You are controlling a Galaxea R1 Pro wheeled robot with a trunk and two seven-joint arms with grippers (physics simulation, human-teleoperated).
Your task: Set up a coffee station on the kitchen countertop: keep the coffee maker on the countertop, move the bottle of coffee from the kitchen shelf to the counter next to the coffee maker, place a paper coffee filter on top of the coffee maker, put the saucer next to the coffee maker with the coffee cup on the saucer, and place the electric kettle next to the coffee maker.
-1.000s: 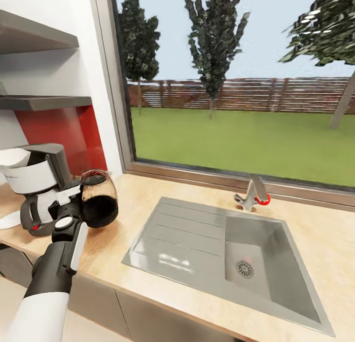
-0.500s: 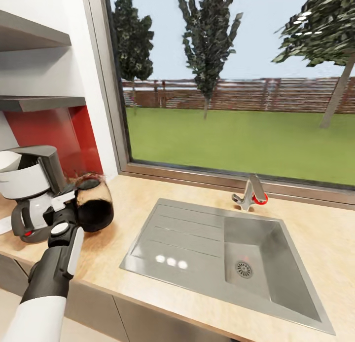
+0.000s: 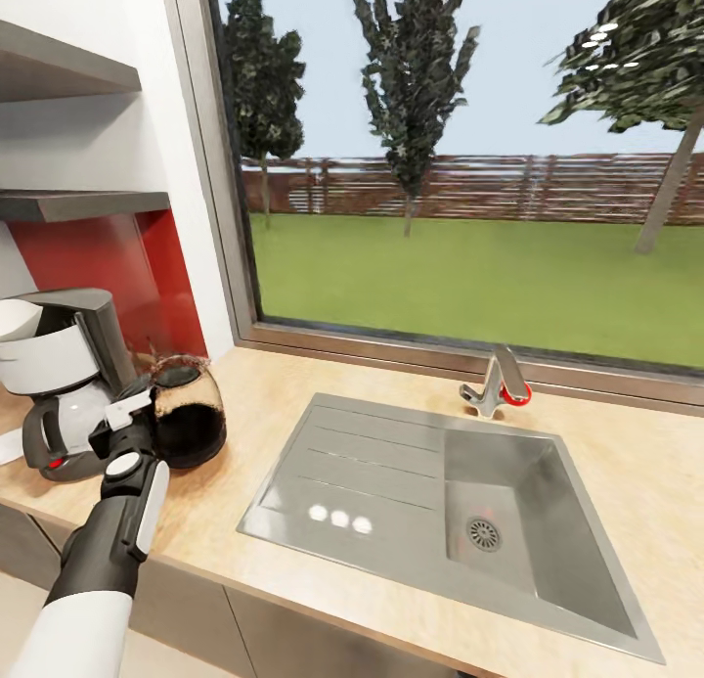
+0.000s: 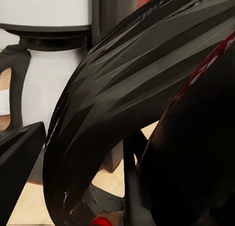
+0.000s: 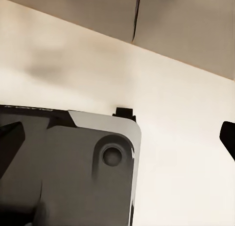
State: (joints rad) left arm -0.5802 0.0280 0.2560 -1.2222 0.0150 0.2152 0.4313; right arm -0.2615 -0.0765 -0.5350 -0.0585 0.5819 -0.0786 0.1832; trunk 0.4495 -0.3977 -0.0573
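At the far left of the counter (image 3: 293,384) stands the coffee maker (image 3: 59,365), white and dark, against the red wall panel below two grey shelves (image 3: 68,203). Just beside it, to its right, the electric kettle stands upright on the wood (a glass kettle, dark in its lower part, a red-brown rim at the top). The left hand (image 3: 137,414) sits at the kettle's left side, squeezed between kettle and coffee maker; its fingers appear to be at the black handle, but I cannot tell whether they pinch it or stand spread. The left wrist view has the kettle's dark curved handle (image 4: 147,113) very close, with the coffee maker (image 4: 49,64) behind it.

Further right a steel sink (image 3: 440,492) is set into the counter, drainboard on its left, basin with a round drain on its right, basin empty. A tap (image 3: 499,384) with a red handle stands behind it under the window.

The right wrist view looks down at pale floor and a grey plate; the right hand's state cannot be told.
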